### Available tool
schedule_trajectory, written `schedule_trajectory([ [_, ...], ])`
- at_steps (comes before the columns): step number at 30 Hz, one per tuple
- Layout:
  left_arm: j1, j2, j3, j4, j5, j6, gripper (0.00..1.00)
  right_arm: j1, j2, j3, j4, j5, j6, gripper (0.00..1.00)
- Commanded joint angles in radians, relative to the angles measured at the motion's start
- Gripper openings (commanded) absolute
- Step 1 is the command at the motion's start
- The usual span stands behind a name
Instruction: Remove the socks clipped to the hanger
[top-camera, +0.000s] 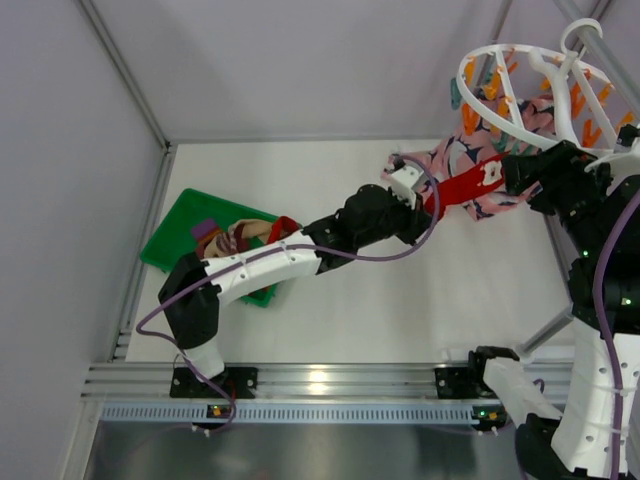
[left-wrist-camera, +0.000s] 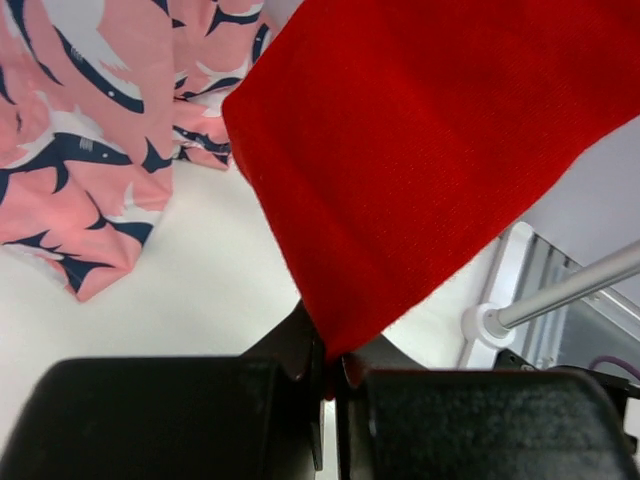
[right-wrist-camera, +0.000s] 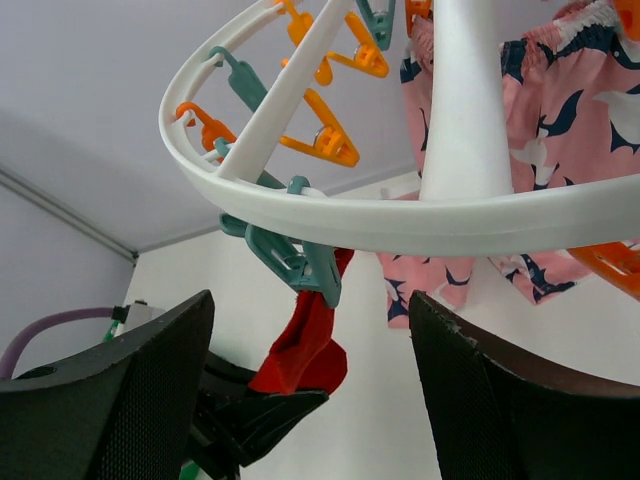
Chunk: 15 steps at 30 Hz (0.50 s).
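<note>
The round white hanger (top-camera: 545, 95) hangs at the back right, carrying orange and teal pegs. A long red sock (top-camera: 462, 190) stretches from it down to my left gripper (top-camera: 424, 203). In the left wrist view that gripper (left-wrist-camera: 332, 365) is shut on the red sock's (left-wrist-camera: 420, 150) lower end. My right gripper (right-wrist-camera: 310, 300) is open just under the hanger's rim (right-wrist-camera: 400, 220). Its fingers stand on either side of the teal peg (right-wrist-camera: 300, 265) that clamps the red sock (right-wrist-camera: 305, 350), without touching it. In the top view the right gripper (top-camera: 512, 170) sits at the sock's upper end.
A pink cloth with navy and white print (top-camera: 455, 160) hangs from the hanger behind the sock. A green tray (top-camera: 175, 235) at the left holds a maroon sock (top-camera: 235, 238) and other fabric. Grey frame poles (top-camera: 125, 70) border the table.
</note>
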<state>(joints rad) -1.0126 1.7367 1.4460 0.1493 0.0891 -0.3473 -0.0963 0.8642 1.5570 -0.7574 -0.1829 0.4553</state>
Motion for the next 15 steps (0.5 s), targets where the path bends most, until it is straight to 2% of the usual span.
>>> schedule_trajectory([
  [1, -0.033, -0.014, 0.037, -0.043, -0.193, 0.085, 0.0, -0.006, 0.001, 0.044, -0.02, 0.023, -0.026, 0.75],
  [8, -0.089, -0.013, 0.043, -0.062, -0.327, 0.146, 0.0, -0.006, 0.007, 0.032, -0.008, 0.048, -0.03, 0.75],
  [15, -0.116, 0.015, 0.079, -0.091, -0.37, 0.165, 0.0, -0.006, 0.018, 0.037, 0.007, 0.042, -0.02, 0.73],
])
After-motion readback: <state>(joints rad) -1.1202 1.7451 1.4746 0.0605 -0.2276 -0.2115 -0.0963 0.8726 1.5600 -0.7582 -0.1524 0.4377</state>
